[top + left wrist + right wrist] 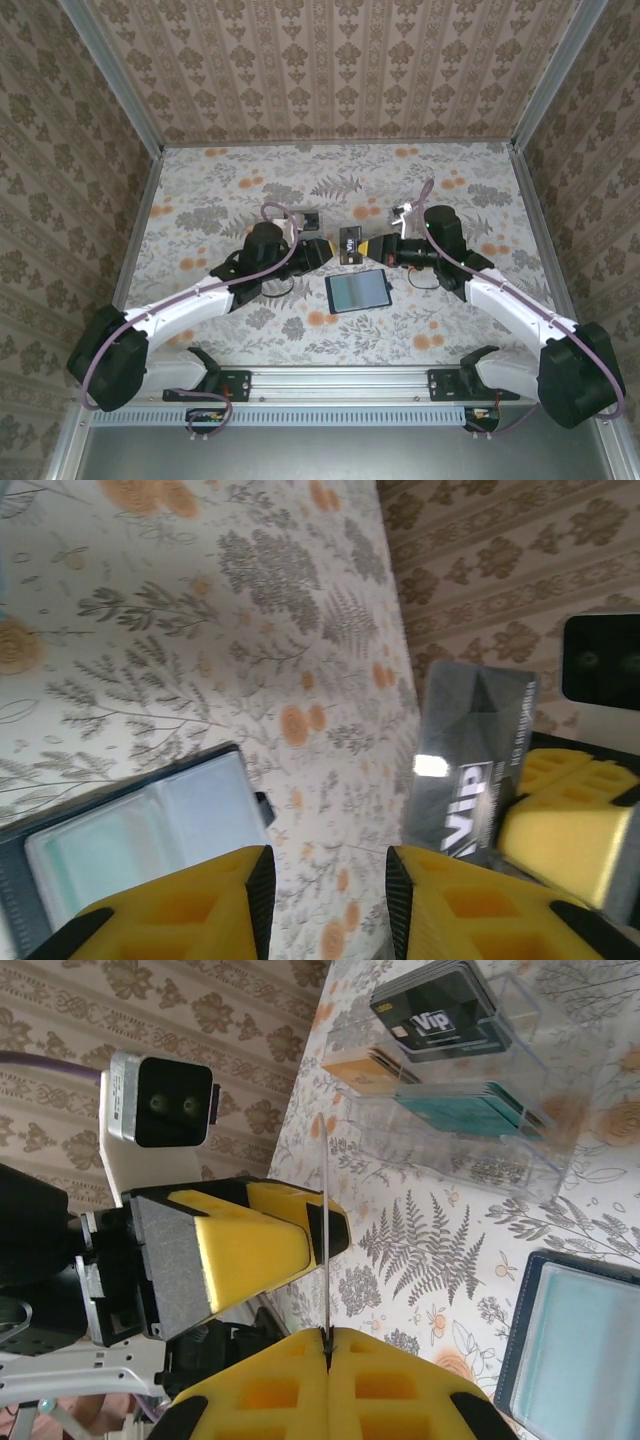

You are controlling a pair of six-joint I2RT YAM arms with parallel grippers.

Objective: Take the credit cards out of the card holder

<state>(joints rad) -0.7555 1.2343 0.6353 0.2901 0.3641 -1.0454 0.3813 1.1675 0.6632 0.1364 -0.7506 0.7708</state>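
Note:
A dark credit card (472,770) with "VIP" printed on it is held roughly flat above the table. My right gripper (328,1335) is shut on one edge, and there the credit card (326,1230) appears as a thin line. My left gripper (325,900) is open, with nothing but the table between its jaws; the card is just to the right of its right finger. From above, the two grippers (325,250) (372,248) face each other with the card (350,243) between them. The card holder (358,291) lies open on the table just in front of them, pale sleeves up.
A clear plastic box (480,1090) behind the grippers holds orange and teal cards, with another dark VIP card on top. The same box (305,218) sits beside the left wrist. Patterned walls close in the table on three sides.

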